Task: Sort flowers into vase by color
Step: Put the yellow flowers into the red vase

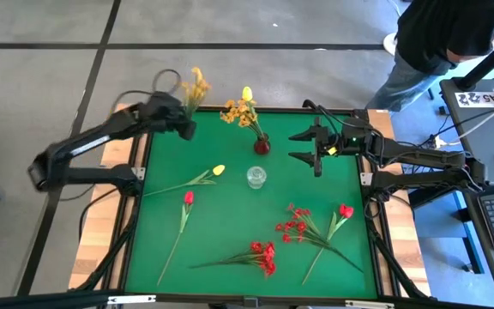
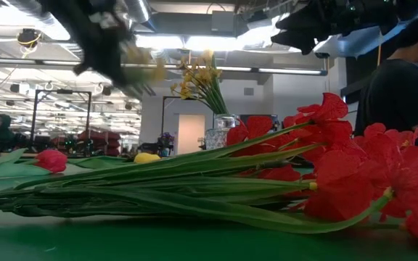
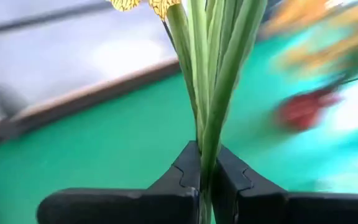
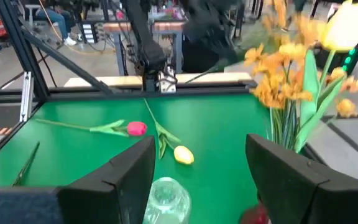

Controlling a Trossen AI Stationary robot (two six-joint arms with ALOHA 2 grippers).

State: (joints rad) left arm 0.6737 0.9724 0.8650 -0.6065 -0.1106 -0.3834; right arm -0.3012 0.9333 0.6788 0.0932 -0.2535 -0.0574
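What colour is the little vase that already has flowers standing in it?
Dark red. The round vase under the yellow-orange flowers shows best in the high view.

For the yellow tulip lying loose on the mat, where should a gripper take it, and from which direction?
Probably the bare green stem, midway along, coming straight down from above. The yellow tulip lies flat on the green mat, its stem running toward the left edge, so a gripper turned crosswise could straddle it. The clear vase stands close beside the bloom, so that end is tighter.
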